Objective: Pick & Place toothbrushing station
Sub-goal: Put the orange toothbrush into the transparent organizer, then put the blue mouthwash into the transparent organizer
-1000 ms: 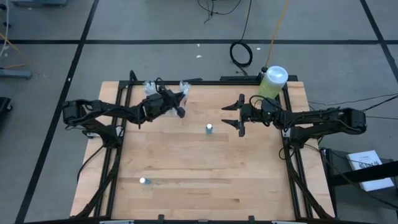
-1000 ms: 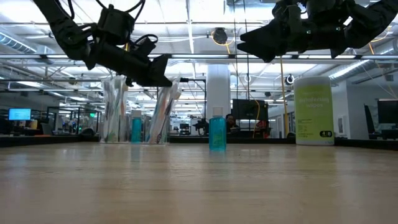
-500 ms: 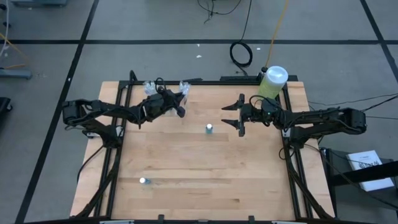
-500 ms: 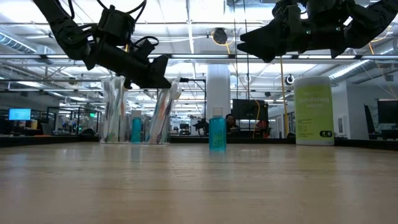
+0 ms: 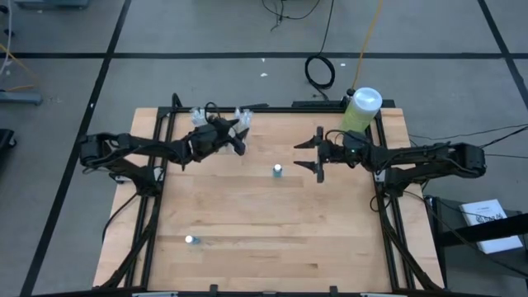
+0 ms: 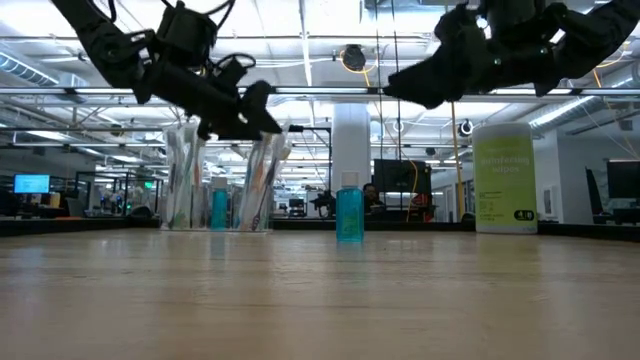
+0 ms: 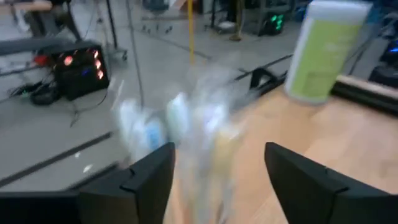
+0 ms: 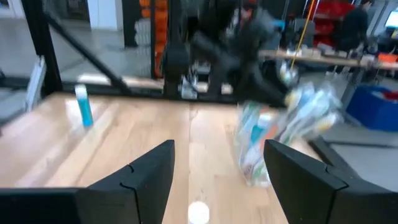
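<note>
The left gripper point(image 7: 217, 168) is seen with its jaws spread, just above the toothbrushing station point(image 6: 225, 185), which stands at the table's point(image 5: 272, 231) far edge. If the arm is swung aside, the tall clear holder could be clipped and tipped. The right gripper point(image 5: 309, 154) is held spread to the right of the small blue bottle point(image 5: 278, 171), near the green bottle point(image 5: 360, 109).

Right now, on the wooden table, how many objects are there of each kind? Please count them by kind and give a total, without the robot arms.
Toothbrushing station: 1
Large green bottle with white cap: 1
Small blue bottles: 2
Total: 4
</note>
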### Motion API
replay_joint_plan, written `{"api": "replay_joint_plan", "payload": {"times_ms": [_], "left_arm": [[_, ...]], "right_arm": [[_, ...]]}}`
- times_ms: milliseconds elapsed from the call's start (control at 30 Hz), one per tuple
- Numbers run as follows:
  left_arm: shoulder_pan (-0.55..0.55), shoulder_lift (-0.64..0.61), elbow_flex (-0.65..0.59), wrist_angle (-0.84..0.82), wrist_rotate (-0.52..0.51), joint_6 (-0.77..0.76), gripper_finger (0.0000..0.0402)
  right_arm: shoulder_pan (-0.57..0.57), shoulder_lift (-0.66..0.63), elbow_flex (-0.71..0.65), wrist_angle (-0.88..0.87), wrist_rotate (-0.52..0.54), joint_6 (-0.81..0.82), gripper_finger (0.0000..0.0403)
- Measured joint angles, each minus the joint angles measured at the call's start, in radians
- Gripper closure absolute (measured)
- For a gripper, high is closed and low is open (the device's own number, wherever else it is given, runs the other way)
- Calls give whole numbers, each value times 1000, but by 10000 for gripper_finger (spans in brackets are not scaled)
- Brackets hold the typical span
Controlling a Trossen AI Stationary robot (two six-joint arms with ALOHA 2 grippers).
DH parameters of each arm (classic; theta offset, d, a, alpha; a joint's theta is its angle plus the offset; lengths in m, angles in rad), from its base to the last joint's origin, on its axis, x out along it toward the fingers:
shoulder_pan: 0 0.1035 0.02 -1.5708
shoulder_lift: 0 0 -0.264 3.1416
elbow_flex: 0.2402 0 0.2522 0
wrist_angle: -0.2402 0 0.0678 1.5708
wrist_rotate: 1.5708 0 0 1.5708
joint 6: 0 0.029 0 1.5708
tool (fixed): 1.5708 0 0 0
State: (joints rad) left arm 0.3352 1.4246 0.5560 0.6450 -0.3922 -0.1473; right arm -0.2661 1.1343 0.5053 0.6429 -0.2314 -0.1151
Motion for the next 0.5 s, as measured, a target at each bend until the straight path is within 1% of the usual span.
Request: {"api": "replay_joint_plan", "payload": {"times_ms": [133, 233, 300, 367, 500], "left_arm": [[-32, -55, 42, -62, 0, 47, 126], [-54, -92, 100, -206, -5, 63, 118], [-71, -108, 147, -303, -5, 61, 118], [-94, -134, 183, -381, 4, 56, 117], [-146, -198, 205, -444, 6, 63, 117]], "right_arm": [[10, 49, 0, -38, 47, -3, 161], [35, 123, 0, -19, 99, -27, 161], [49, 176, -1, 7, 101, -30, 161], [62, 225, -1, 59, 99, 3, 161], [87, 299, -1, 108, 100, 87, 161]]}}
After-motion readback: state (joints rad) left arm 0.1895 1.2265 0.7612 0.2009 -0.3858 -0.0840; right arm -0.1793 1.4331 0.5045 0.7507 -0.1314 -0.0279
